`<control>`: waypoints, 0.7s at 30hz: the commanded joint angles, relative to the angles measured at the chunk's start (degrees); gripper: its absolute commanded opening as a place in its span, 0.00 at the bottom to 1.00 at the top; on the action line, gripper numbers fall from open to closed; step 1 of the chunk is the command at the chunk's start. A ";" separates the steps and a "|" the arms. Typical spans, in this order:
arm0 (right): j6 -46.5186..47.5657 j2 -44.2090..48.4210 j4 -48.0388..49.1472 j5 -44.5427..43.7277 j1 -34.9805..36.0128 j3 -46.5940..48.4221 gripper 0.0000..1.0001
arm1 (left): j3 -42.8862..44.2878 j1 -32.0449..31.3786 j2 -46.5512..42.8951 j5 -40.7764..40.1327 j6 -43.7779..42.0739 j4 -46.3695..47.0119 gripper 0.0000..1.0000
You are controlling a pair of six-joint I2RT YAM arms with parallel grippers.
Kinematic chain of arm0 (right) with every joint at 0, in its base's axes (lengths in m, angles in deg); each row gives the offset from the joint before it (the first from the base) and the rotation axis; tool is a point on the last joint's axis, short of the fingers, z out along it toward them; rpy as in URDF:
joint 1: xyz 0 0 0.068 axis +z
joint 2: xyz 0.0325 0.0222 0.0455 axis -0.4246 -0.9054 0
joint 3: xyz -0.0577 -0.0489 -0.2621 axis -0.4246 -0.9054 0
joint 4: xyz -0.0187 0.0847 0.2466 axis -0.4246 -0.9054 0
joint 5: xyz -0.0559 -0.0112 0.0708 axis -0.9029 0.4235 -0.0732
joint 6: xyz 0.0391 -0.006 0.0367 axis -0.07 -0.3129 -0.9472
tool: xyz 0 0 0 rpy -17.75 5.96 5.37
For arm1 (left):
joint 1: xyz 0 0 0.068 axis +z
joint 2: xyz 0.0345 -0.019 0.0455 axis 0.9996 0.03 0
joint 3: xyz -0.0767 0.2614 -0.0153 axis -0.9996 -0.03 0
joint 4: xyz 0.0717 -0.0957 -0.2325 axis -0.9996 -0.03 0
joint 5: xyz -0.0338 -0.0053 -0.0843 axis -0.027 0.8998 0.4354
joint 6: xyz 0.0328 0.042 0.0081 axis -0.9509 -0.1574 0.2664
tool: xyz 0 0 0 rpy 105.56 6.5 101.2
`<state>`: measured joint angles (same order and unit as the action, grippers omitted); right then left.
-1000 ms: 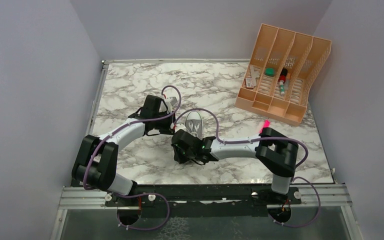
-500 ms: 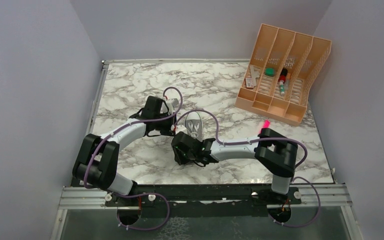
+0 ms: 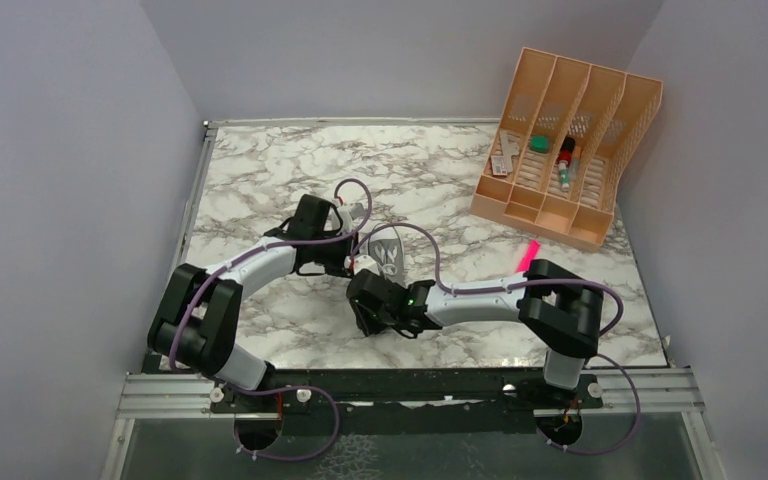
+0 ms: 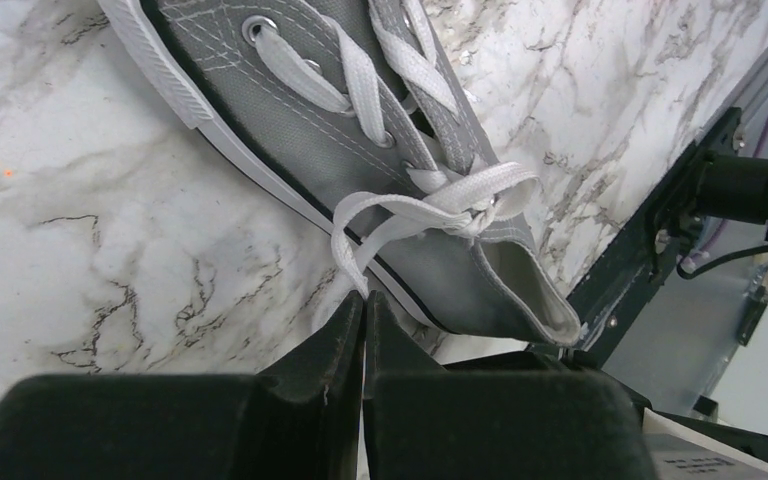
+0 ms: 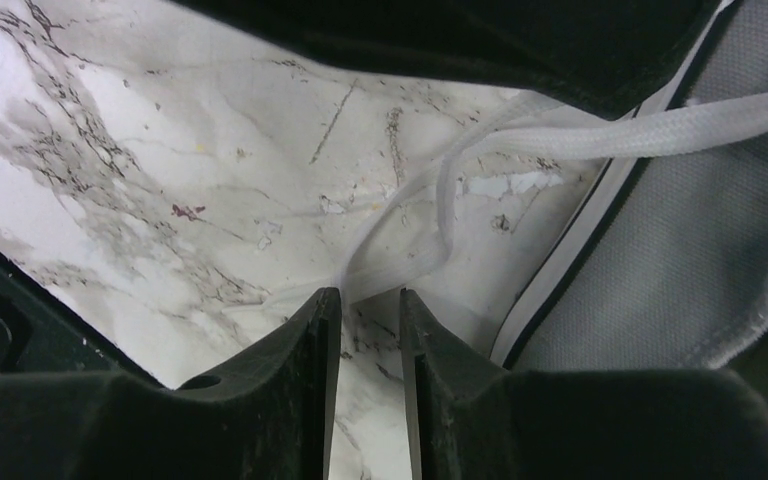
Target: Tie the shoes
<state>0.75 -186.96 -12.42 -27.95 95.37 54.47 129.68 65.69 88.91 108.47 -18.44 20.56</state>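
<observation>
Right now you are clenching the left tool [image 4: 362, 295] on a loop of the white lace [image 4: 440, 205] at the bottom centre of the left wrist view. The grey sneaker [image 3: 390, 250] is lying on the marble tabletop [image 3: 260, 180] in the middle of the overhead frame. You are holding the right tool [image 5: 370, 292] released, fingers apart, with a slack strand of lace lying just beyond their tips.
</observation>
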 commanded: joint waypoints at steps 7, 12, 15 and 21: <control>0.21 -1.44 -3.23 -2.67 4.02 9.17 0.36 | 2.22 -0.14 1.71 0.88 0.00 3.63 0.04; 0.36 -2.88 -3.78 -4.39 4.47 11.25 0.36 | 2.11 -0.10 1.63 1.30 0.13 3.66 0.04; 1.91 -2.76 -2.97 -3.76 4.60 11.87 0.37 | 1.91 -0.09 1.43 1.24 -0.19 3.58 0.04; 5.31 4.99 3.08 -4.27 6.43 8.19 0.53 | 2.76 0.26 1.61 1.38 -1.99 2.83 0.04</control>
<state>-2.29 -189.50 -23.13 -34.69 97.18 61.73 130.25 66.81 89.72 110.76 -19.55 20.32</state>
